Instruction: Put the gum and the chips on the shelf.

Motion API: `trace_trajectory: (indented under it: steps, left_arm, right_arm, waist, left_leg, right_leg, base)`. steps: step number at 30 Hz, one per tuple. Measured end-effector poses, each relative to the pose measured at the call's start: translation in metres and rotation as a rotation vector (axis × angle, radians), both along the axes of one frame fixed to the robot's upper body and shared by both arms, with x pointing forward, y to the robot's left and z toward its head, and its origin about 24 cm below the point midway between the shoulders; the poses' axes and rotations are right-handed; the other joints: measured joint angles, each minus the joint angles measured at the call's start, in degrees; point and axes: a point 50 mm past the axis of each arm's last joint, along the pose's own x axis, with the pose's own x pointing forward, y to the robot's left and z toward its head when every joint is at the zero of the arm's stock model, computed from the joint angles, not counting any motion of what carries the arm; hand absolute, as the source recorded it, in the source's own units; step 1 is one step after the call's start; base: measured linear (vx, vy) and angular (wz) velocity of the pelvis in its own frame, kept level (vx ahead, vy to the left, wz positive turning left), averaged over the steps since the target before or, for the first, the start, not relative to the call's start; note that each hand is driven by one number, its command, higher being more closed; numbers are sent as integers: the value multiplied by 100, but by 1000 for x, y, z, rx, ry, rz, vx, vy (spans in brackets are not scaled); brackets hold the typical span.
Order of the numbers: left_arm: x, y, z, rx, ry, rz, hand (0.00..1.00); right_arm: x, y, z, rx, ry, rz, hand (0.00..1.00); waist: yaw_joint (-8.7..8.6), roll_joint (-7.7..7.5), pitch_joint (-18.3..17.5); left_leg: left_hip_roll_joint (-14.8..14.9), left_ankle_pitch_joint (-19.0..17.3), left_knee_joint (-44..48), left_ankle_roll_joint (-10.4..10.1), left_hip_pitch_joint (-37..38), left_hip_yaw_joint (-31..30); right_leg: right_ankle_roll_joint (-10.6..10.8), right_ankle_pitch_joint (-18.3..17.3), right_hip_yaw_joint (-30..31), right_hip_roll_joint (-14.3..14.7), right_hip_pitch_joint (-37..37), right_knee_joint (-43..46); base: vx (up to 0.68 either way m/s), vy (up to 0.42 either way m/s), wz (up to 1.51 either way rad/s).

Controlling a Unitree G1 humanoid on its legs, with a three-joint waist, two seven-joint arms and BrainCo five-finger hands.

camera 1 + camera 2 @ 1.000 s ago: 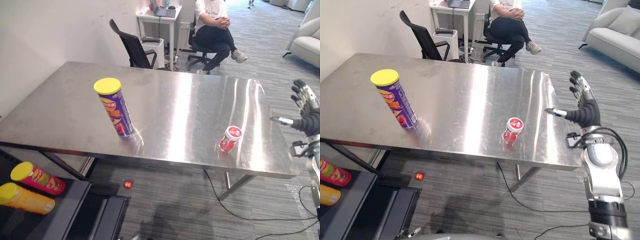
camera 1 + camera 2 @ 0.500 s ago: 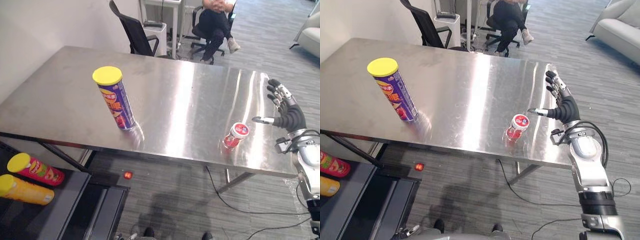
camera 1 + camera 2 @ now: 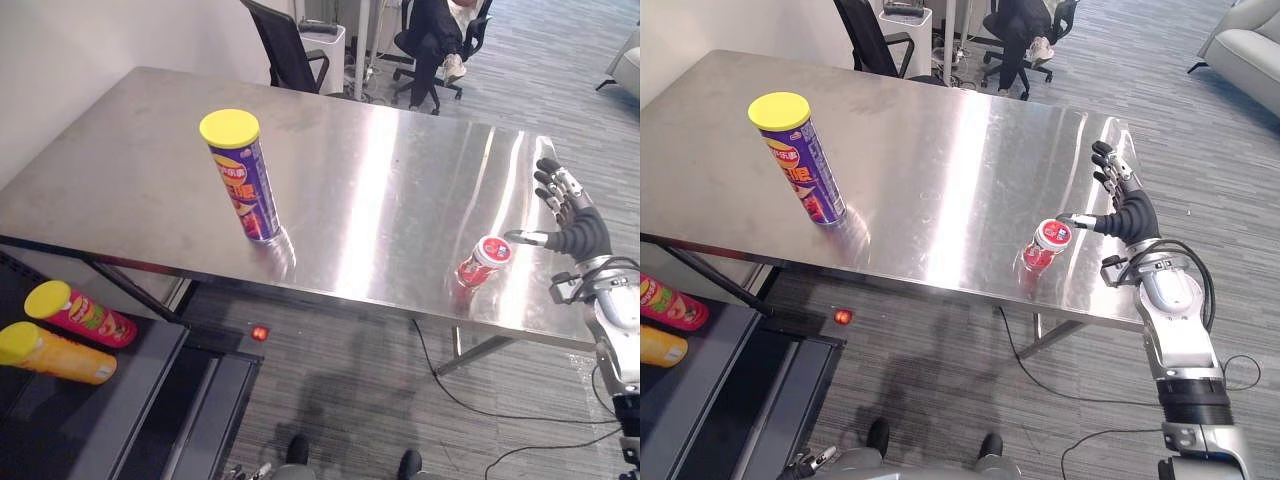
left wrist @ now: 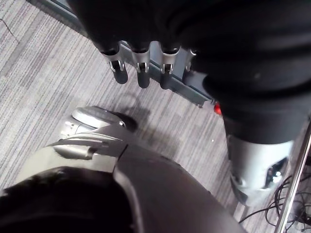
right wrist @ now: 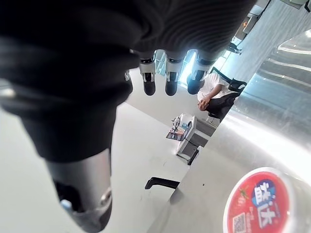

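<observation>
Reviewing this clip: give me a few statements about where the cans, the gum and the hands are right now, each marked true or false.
1. The purple chips can stands upright on the steel table. True.
2. The right hand is closed round the gum container. False: its fingers are spread open beside the container.
3. A red can and an orange can lie on their sides on the dark shelf. True.
4. The gum container is already on the shelf. False: it stands on the table near the front edge.
5. The left hand holds a can. False: it hangs over the floor with straight fingers, holding nothing.
</observation>
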Motion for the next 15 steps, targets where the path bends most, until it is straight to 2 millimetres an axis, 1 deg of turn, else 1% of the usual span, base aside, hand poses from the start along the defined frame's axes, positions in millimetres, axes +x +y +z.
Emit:
trace_trajectory:
  steps: [3, 8, 15]
  left_arm:
    - [0, 0, 0, 0, -2, 0, 0]
    - [2, 1, 1, -1, -10, 7, 0]
    - [2, 1, 1, -6, -18, 27, 0]
  right_arm:
    - [1, 5, -3, -6, 16, 20, 0]
    - [1, 4, -4, -6, 18, 19, 0]
    - [0, 3, -8, -5, 36, 12, 0]
  waist:
    - [13, -4, 13]
    - [27, -25, 25]
    - [35, -41, 32]
  left_leg:
    - [-23, 9, -20, 3, 1, -145]
    - [-49, 39, -57, 0, -1, -278]
    - [-54, 42, -58, 1, -5, -289]
  right_leg:
    - [0, -1, -1, 14, -10, -3]
    - [0, -4, -34, 16, -8, -4]
    - [0, -5, -40, 13, -7, -3]
  base:
    - [0, 0, 0]
    - [-4, 0, 4]
    - [0, 0, 0]
